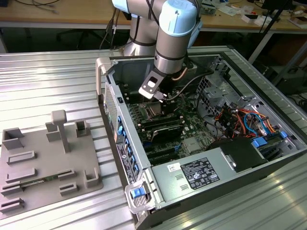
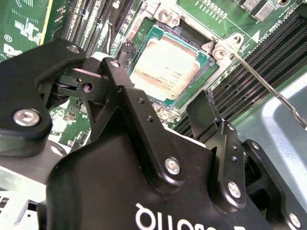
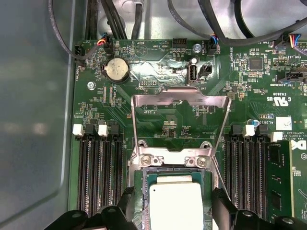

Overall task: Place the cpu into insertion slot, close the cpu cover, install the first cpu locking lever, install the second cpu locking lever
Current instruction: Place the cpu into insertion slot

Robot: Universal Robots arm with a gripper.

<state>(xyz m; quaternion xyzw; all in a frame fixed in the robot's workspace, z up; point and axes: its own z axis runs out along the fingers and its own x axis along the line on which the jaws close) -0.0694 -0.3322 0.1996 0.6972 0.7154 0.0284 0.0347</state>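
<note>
The cpu [image 3: 175, 203] lies flat in the insertion slot [image 3: 139, 178] on the green board, silver top up; it also shows in the second wrist view [image 2: 165, 64]. The cpu cover [image 3: 180, 99], a silver frame with a cut-out centre, stands swung up off the slot on its hinge. My gripper [image 3: 172, 213] hangs just above the slot, open. Its black fingers [image 2: 120, 81] stand on either side of the chip with a gap on each side and nothing between them. A thin wire lever [image 2: 268, 84] runs out from the slot's corner. In the exterior view the gripper [image 1: 160, 98] is inside the computer case, over the slot [image 1: 154, 110].
Long black memory slots [image 3: 98, 175] flank the socket on both sides [image 3: 244, 167]. Cables [image 3: 110, 19] hang past the board's far edge, by a coin cell [image 3: 117, 70]. The open case [image 1: 139, 158] walls the arm in, with a power supply [image 1: 201, 172]. A grey fixture plate [image 1: 43, 163] lies at the exterior view's left.
</note>
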